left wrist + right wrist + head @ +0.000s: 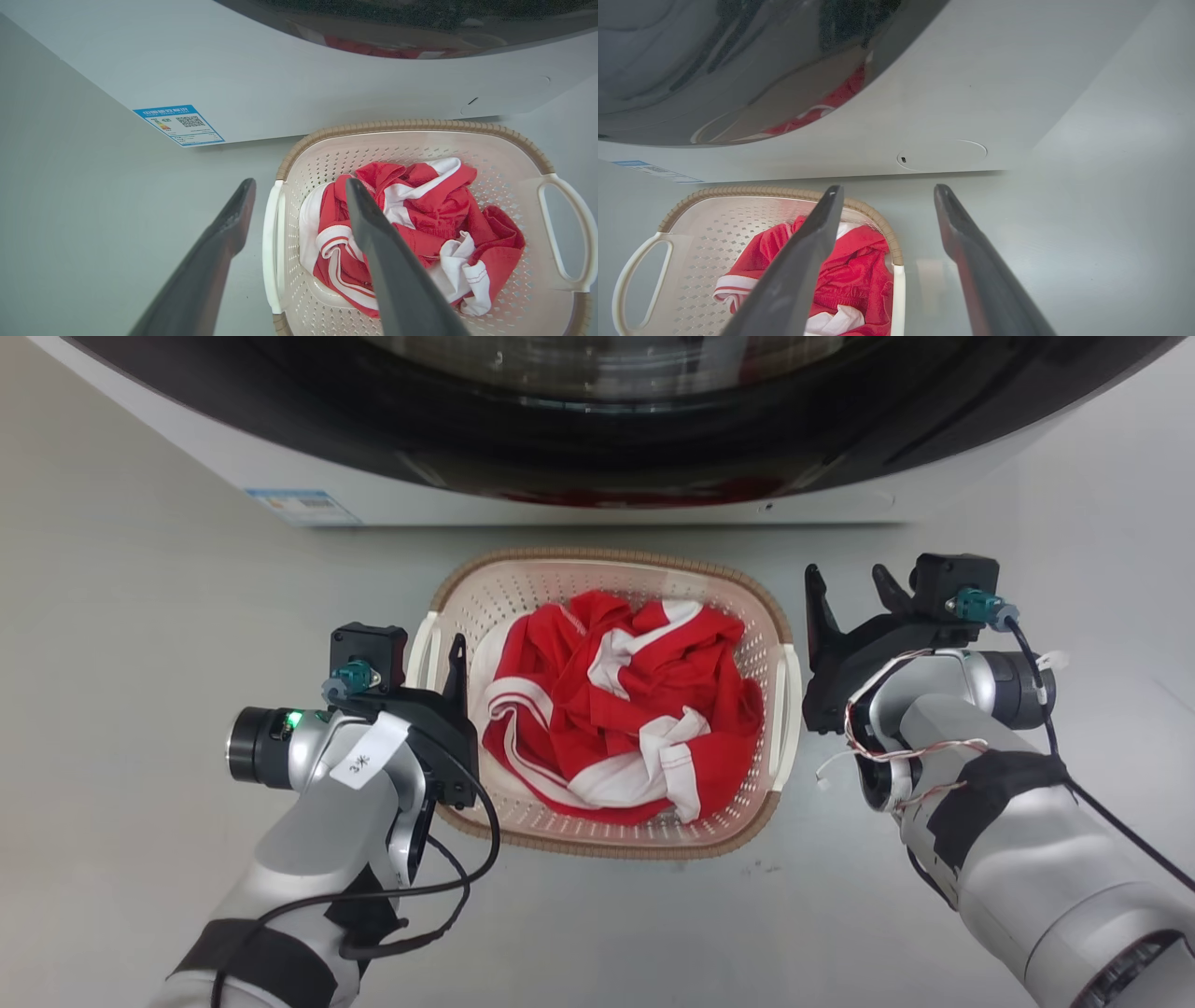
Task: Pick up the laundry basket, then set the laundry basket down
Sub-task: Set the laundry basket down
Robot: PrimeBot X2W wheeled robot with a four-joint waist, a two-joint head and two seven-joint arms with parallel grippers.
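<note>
The laundry basket (607, 558) stands on the grey floor before the washing machine, cream and perforated with a brown rim, holding crumpled red and white clothes (616, 709). My left gripper (441, 663) hovers open over its left white handle (417, 649). In the left wrist view the left gripper (300, 185) straddles that handle (270, 247), one finger outside the basket (411, 125), one over the clothes (420, 210). My right gripper (851, 590) is open just beside the right handle (794, 700). In the right wrist view the right gripper (888, 189) spans the basket's (752, 190) edge and handle (899, 298).
The washing machine (560, 495), white with a dark round door, rises right behind the basket. A blue label (178, 124) sits low on its front left. Bare grey floor (140, 616) spreads to both sides and in front of the basket.
</note>
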